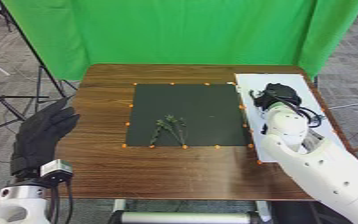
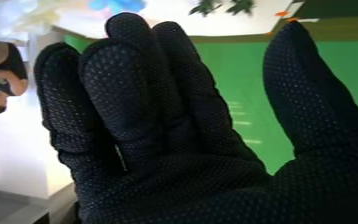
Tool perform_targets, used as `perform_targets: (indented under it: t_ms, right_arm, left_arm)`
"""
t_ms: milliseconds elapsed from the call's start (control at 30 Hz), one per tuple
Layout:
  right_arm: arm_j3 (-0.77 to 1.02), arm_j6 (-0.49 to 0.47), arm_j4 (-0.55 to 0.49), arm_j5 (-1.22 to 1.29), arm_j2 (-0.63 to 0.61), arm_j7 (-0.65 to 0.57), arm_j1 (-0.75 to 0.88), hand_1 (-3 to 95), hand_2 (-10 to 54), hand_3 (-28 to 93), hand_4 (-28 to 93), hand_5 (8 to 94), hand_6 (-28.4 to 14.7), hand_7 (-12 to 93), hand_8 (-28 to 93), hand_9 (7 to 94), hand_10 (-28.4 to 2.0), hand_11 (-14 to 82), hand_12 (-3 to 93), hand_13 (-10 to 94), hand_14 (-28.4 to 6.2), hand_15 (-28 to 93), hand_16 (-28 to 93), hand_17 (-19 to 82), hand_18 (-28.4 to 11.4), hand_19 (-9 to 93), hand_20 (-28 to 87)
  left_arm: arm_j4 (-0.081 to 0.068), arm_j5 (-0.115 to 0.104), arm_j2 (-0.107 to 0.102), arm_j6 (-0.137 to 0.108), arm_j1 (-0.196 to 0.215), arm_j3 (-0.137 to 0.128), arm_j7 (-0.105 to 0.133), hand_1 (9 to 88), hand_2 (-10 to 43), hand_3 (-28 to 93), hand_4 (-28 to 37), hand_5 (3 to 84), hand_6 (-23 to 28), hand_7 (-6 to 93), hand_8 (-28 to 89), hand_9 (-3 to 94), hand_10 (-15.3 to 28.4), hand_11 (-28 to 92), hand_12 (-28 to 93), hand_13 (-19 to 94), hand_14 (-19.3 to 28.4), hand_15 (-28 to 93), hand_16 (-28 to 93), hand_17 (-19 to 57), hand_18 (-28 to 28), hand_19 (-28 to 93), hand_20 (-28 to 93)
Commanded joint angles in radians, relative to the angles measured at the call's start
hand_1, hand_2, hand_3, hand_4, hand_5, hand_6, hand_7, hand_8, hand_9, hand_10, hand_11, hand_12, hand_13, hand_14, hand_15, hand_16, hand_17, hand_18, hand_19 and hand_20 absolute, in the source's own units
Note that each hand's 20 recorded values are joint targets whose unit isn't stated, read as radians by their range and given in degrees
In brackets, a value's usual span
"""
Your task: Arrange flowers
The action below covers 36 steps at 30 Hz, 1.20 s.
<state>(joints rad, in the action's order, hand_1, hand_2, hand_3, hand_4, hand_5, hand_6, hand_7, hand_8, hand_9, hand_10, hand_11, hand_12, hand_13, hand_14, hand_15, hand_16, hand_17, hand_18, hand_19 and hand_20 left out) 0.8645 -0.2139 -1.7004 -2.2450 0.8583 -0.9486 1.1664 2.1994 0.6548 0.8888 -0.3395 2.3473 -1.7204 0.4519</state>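
"If we begin with the green sprigs [image 1: 169, 125], how do they look?"

"Thin-stemmed, with small leafy tufts at their upper ends in the head view. They lie on the dark square mat [image 1: 211, 100], on the half nearer the robot, their stems slightly spread."

"And the right wrist view?"

"A blurred blue flower [image 2: 118, 4], pale yellow petals [image 2: 38, 15] and some jagged green leaves [image 2: 238, 6]. I can't tell whether those leaves belong to the same sprigs."

"What's the mat like?"

"Flat and matte, with little orange markers [image 1: 185, 146] along its edges. Beside it is a smooth white rectangular board [image 1: 253, 81], on the robot's right."

"Where are the hands?"

"The right hand [image 1: 280, 95] is over that board, empty, its fingers extended and its thumb well apart. The glove is black, textured fabric, with seams along the fingers. The left hand [image 1: 40, 135] is by the table's left edge, relaxed and holding nothing, fingers stretched out."

"And around them?"

"The table [image 1: 184, 175] is brown, streaked with wood grain, with rounded far corners. Behind it hangs a bright green curtain [image 1: 175, 30], softly folded, above grey carpet [image 1: 349, 65]."
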Motion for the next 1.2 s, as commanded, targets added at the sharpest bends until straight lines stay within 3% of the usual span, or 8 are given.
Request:
perform_targets:
  t_ms: [33, 200, 467, 633, 667, 900, 1200]
  right_arm:
    - [-0.049, -0.015, 0.041, -0.023, 0.050, -0.002, -0.027, 26.4, 2.7, 75, -21, 62.0, -12.7, 17, -7, 63.9, -23.5, 29.0, 18.9, 65, -15.0, 73, 20, 45, -22.3, 93, -5]
    - [-0.065, -0.022, 0.062, -0.030, 0.051, -0.019, -0.036, 26.5, 2.8, 74, -21, 62.1, -12.6, 17, -7, 63.9, -23.4, 29.1, 18.8, 66, -15.0, 73, 19, 45, -22.3, 93, -5]
    - [-0.100, 0.003, 0.079, -0.035, 0.037, -0.035, -0.063, 26.8, 3.0, 73, -21, 62.4, -12.6, 17, -7, 64.3, -23.3, 29.5, 18.8, 66, -14.8, 73, 19, 46, -22.3, 93, -5]
    - [-0.123, -0.002, 0.103, -0.039, 0.035, -0.061, -0.085, 27.1, 2.9, 73, -21, 62.6, -12.6, 18, -7, 64.7, -23.3, 30.1, 18.8, 67, -14.8, 73, 19, 46, -22.2, 93, -5]
    - [-0.117, -0.006, 0.109, -0.053, 0.042, -0.056, -0.084, 27.3, 2.9, 73, -21, 62.8, -12.7, 18, -7, 64.9, -23.3, 30.2, 18.9, 67, -14.7, 73, 19, 47, -22.1, 93, -4]
    - [-0.140, -0.003, 0.131, -0.043, 0.040, -0.069, -0.099, 28.5, 2.5, 72, -21, 63.8, -12.6, 18, -7, 66.0, -23.0, 31.3, 19.1, 68, -14.4, 73, 19, 48, -22.0, 93, -3]
    - [-0.138, -0.018, 0.149, -0.034, 0.054, -0.071, -0.085, 34.2, -0.1, 74, -23, 68.6, -9.7, 24, -7, 70.6, -20.2, 36.7, 20.3, 70, -12.7, 73, 20, 49, -21.2, 93, -1]
  left_arm:
    - [-0.006, 0.026, 0.035, 0.029, -0.013, 0.000, -0.036, 23.2, 7.5, 79, -24.0, 41.3, 10.9, 11.5, -9, 35.4, 21.0, 32, 7, 23, 27.9, 61, -16, -9.0, 23.9, 62, -3]
    - [-0.009, 0.035, 0.047, 0.038, -0.022, -0.002, -0.048, 23.3, 7.7, 79, -23.9, 41.3, 10.9, 11.4, -9, 35.5, 21.1, 32, 7, 23, 27.9, 61, -16, -8.9, 23.8, 62, -3]
    - [-0.011, 0.035, 0.049, 0.041, -0.028, -0.001, -0.051, 23.4, 7.8, 79, -23.7, 41.4, 11.0, 11.4, -9, 35.4, 21.0, 32, 7, 23, 28.0, 61, -16, -8.9, 23.8, 62, -3]
    - [-0.014, 0.049, 0.063, 0.055, -0.043, 0.004, -0.066, 23.5, 7.8, 79, -23.5, 41.4, 11.0, 11.4, -9, 35.4, 21.0, 32, 7, 23, 27.9, 61, -16, -8.9, 23.9, 62, -3]
    - [-0.013, 0.042, 0.055, 0.048, -0.041, 0.007, -0.056, 23.5, 7.8, 79, -23.5, 41.4, 11.0, 11.4, -9, 35.4, 21.0, 32, 7, 23, 27.9, 61, -16, -8.9, 23.9, 62, -3]
    - [-0.016, 0.050, 0.067, 0.055, -0.047, 0.004, -0.067, 23.5, 7.9, 79, -23.3, 41.4, 11.0, 11.5, -9, 35.5, 21.0, 32, 7, 23, 27.9, 61, -16, -8.9, 23.9, 62, -3]
    - [-0.017, 0.029, 0.040, 0.043, -0.046, 0.015, -0.043, 23.5, 7.9, 79, -23.2, 41.4, 11.0, 11.3, -9, 35.5, 21.0, 32, 7, 23, 27.9, 61, -16, -8.9, 23.9, 62, -3]
